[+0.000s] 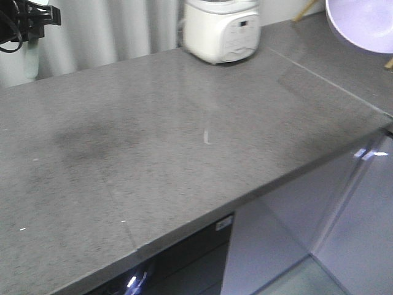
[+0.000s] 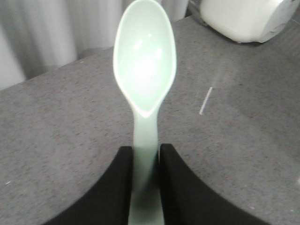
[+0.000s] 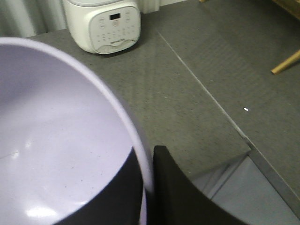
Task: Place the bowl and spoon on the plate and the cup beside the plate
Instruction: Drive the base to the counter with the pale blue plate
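- Left gripper clamps pale mint-green plastic spoon by handle, scoop pointing straight ahead.
- Right gripper pinches round lavender plastic bowl at rim.
- Plate unseen; nearer arm unclear.

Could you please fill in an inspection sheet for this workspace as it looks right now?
Surface: grey speckled countertop, with a seam on its right.
Job's things: spoon and bowl both held off the counter; plate and cup not in view.
Clutter: white rice cooker at the back; wooden stick far right.
Grippers: left gripper shut on the spoon's handle; right gripper shut on the bowl's rim.
Cables: black cable looping by the left gripper.
Surroundings: grey curtain behind; cabinet doors below.
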### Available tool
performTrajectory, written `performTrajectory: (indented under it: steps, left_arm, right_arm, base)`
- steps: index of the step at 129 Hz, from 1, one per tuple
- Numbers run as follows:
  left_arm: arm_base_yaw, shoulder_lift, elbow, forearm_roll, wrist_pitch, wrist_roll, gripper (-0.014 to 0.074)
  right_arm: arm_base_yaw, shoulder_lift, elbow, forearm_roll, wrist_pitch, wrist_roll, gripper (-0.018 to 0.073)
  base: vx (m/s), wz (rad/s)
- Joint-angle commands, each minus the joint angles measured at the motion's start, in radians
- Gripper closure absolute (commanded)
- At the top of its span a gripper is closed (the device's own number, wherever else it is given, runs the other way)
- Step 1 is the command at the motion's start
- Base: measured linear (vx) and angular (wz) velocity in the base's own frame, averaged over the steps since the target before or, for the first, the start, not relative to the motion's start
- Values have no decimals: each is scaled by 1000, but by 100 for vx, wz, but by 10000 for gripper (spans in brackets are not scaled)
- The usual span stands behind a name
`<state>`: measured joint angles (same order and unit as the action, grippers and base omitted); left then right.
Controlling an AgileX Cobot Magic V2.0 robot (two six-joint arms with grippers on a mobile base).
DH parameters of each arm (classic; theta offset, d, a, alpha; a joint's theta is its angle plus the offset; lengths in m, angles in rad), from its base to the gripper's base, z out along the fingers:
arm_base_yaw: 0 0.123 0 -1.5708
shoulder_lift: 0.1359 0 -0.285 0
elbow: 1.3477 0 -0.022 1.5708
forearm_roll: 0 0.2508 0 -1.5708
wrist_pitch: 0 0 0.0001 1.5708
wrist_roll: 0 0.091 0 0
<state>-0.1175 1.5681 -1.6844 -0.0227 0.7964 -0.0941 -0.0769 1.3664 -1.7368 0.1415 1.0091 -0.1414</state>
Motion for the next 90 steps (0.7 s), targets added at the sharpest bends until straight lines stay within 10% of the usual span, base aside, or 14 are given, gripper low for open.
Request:
performTrajectory:
  steps: [1, 90]
  left_arm:
    - [-7, -38, -35, -7, -66, -10, 603]
    - [-7, -38, -35, -7, -66, -10, 603]
  right_arm:
    - [-4, -30, -32, 1, -71, -9, 568]
    - [-4, -30, -32, 1, -70, -9, 568]
  base:
    - [-2, -56]
    - [-3, -53]
